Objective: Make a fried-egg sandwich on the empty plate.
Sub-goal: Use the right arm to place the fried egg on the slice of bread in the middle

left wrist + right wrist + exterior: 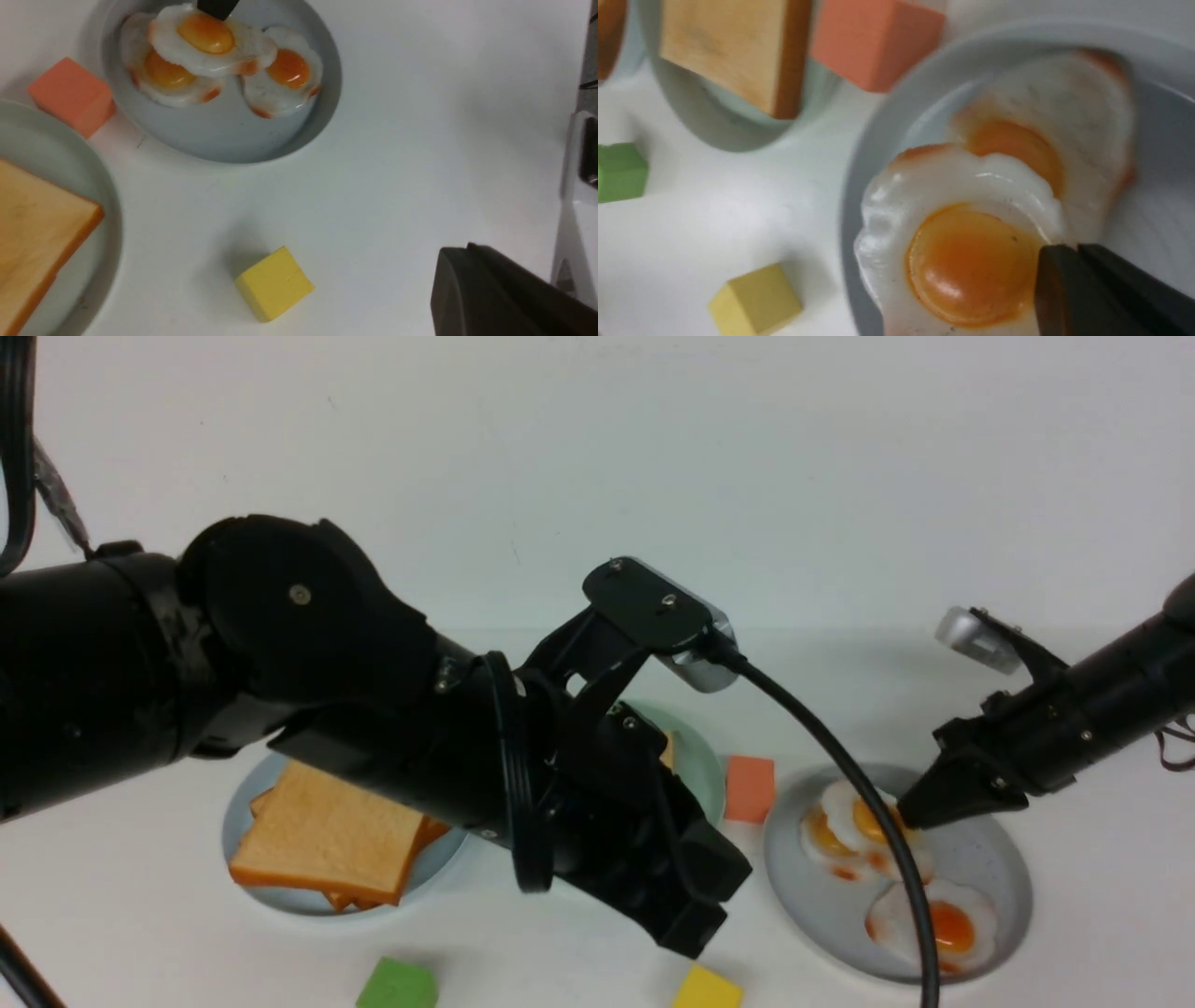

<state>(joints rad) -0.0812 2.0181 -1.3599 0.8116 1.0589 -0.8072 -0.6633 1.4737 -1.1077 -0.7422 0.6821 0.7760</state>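
The mint-green plate (702,758) sits mid-table, mostly behind my left arm, with one toast slice (37,228) lying on it. Several fried eggs lie on the grey speckled plate (994,877) to its right. My right gripper (910,817) is shut on the edge of the top fried egg (962,252), whose white and orange yolk sit just above another egg (1017,149). My left gripper (700,929) hangs shut and empty over the bare table in front of the green plate, near the yellow block (273,284).
A pale blue plate (245,793) at the left carries a loose pile of spare toast (327,831). An orange block (750,788) lies between the green and grey plates. A green block (397,985) and the yellow block (707,989) lie near the front edge.
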